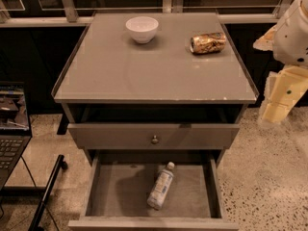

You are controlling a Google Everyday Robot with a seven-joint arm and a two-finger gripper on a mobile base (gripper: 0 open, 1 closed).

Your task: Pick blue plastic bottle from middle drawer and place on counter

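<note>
The blue plastic bottle (160, 186) lies on its side in the open middle drawer (115, 191), right of centre, with its white cap pointing to the back right. The grey counter (144, 71) tops the cabinet above it. My gripper (283, 102) is at the right edge of the view, beside the counter's front right corner, cream-coloured and hanging down below the white arm. It is well above and to the right of the bottle and touches nothing.
A white bowl (142, 29) stands at the counter's back centre. A gold can (208, 43) lies at the back right. A shut drawer front with a round knob (154, 139) sits above the open drawer. A laptop (12, 124) is at the left.
</note>
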